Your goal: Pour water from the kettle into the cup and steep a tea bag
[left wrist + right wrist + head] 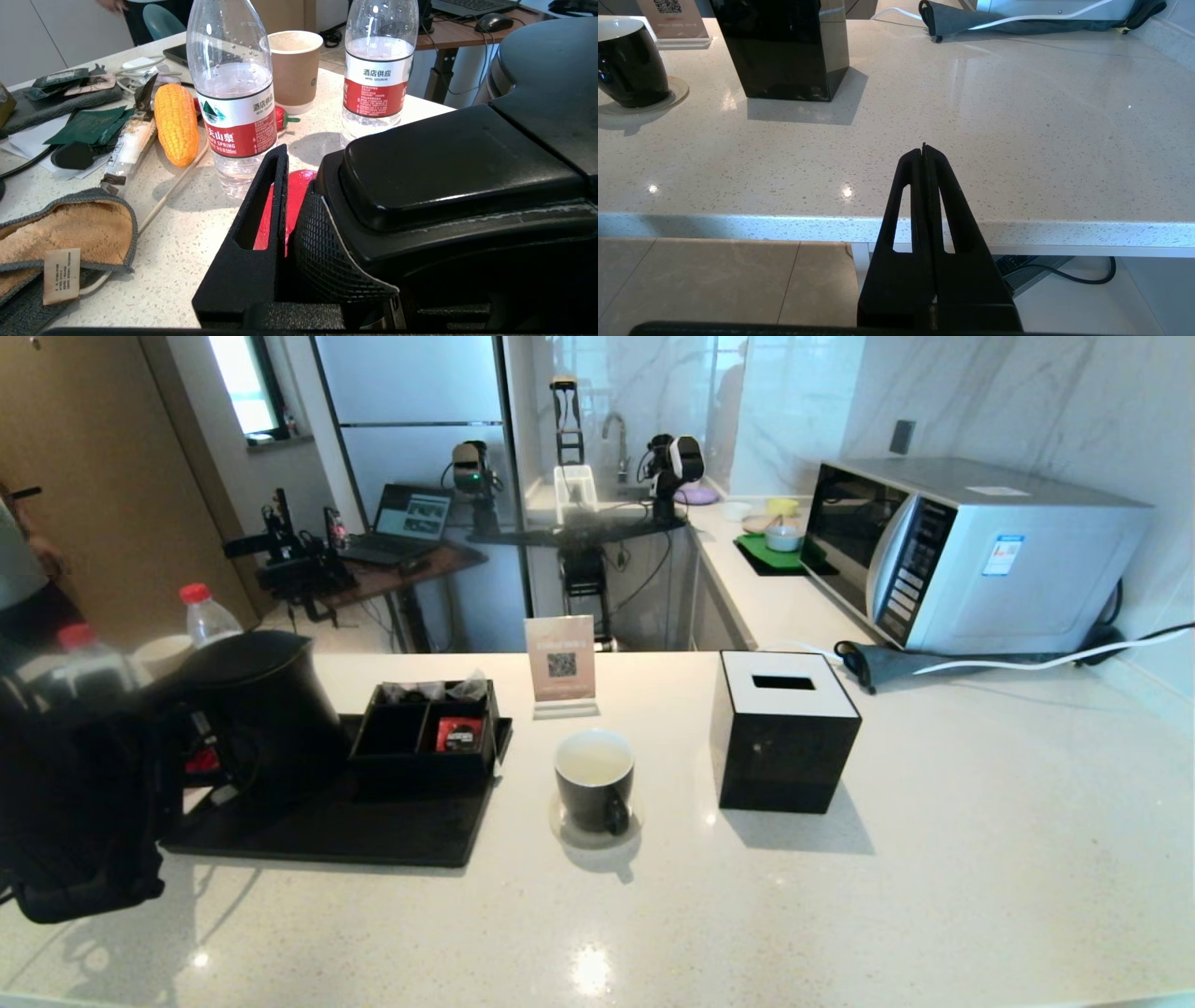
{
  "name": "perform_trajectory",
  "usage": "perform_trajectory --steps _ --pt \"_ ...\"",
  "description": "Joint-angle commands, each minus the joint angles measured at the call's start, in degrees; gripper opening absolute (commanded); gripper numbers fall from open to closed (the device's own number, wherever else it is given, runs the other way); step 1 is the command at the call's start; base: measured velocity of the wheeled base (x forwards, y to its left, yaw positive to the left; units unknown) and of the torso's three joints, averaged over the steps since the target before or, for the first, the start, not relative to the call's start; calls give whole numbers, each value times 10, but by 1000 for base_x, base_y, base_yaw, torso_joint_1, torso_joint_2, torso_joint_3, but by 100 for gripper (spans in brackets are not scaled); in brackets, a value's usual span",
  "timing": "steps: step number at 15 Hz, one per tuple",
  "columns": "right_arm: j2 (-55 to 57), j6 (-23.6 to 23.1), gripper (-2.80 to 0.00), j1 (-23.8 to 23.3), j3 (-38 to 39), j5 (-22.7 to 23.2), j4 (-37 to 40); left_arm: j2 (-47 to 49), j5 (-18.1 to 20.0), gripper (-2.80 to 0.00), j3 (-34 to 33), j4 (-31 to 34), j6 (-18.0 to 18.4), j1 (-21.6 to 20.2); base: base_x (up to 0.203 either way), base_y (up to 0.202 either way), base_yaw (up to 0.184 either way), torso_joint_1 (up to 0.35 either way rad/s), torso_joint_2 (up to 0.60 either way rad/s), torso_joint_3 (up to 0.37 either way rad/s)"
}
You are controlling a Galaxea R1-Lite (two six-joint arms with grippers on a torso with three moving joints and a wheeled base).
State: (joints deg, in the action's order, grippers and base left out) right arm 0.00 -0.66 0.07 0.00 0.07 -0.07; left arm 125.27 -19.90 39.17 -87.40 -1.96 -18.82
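The black kettle [261,709] stands upright on a black tray [373,831] at the left of the counter. My left arm [84,803] is beside it, with the left gripper [324,158] closed around the kettle handle [444,177]. One finger [261,219] shows, against the handle; the other is hidden. The black cup [595,779], white inside, sits on a saucer mid-counter, also seen as the cup [630,65] from the right wrist. I cannot tell if it holds water. A red tea bag packet [459,735] lies in a black organiser [429,728]. My right gripper [923,148] is shut and empty before the counter's front edge.
A black tissue box [782,728] stands right of the cup, with a QR sign [561,663] behind it. A microwave [971,551] sits at the back right. Two red-capped bottles [233,93], a paper cup [294,70], a toy corn [176,123] and a cloth [60,238] crowd the kettle's far side.
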Motion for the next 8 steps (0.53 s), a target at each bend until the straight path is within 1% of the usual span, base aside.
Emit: perform_trajectory --steps 1,6,7,8 --pt "0 0 -280 0 0 0 0 -1 -2 -280 -3 -20 -1 5 0 0 0 0 0 0" --pt "0 0 -280 0 0 0 0 -2 -4 -280 -4 -21 -1 11 0 0 0 0 0 0" --pt "0 0 -280 0 0 0 0 -2 -3 0 -7 -20 -1 10 0 0 0 0 0 0" --pt "0 0 -280 0 0 0 0 -2 -3 0 -7 -21 -1 10 0 0 0 0 0 0"
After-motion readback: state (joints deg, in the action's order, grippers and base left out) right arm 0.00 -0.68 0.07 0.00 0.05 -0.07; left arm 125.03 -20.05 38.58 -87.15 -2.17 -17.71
